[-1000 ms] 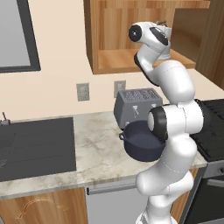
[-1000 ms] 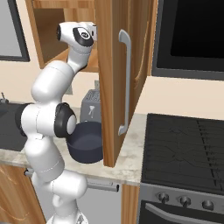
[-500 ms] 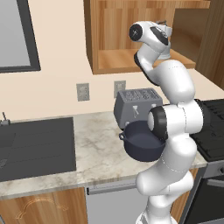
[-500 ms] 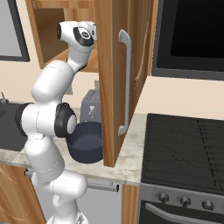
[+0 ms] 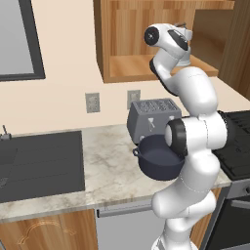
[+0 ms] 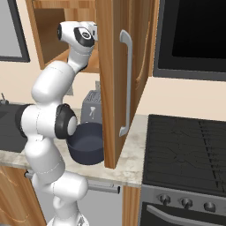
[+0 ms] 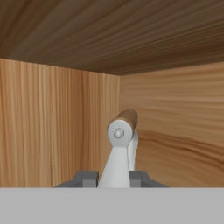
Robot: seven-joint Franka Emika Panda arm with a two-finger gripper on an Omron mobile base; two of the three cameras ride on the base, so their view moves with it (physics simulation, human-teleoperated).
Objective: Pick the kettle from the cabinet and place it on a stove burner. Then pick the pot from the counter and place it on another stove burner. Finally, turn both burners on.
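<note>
In the hand view we see the hand pinching the handle of the kettle between its two fingertips, inside the cabinet. The cabinet door stands open. The pot rests on the bench, just before the toaster.

The kettle body is cut off below (handle alone visible), jaws mostly hidden.
</note>
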